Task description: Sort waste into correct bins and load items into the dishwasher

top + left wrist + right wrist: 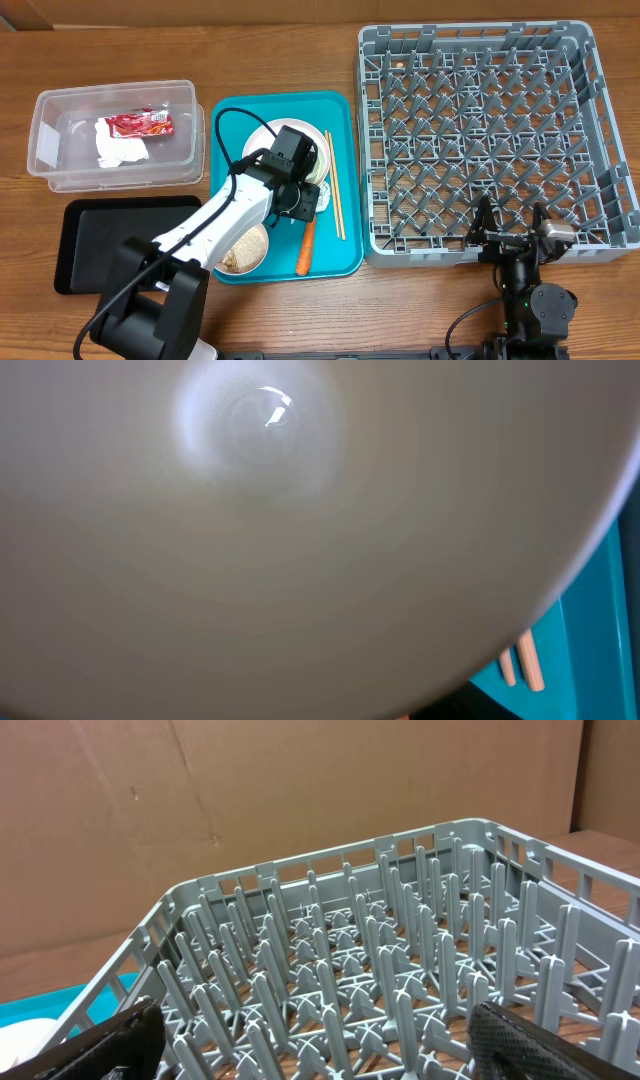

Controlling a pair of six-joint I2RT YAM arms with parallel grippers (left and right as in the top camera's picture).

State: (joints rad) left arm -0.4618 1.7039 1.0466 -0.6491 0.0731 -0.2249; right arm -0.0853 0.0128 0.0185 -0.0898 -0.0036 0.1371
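On the teal rectangular plastic tray (340,115), the round white plate (300,560) sits right under the left pincer (304,199) — plate fills its wrist view, the jaws stand about half open, can't tell whether anything's held. Beside lie thin wooden chopsticks (333,190) and a small orange carrot (305,250). At the near edge of the grey pegged plastic dish rack (480,60), the right pincer (315,1045) gapes wide — empty.

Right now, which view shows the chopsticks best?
Overhead: the chopsticks lie full length on the teal tray. Left wrist catches only their tips past a white dish; right wrist shows none.
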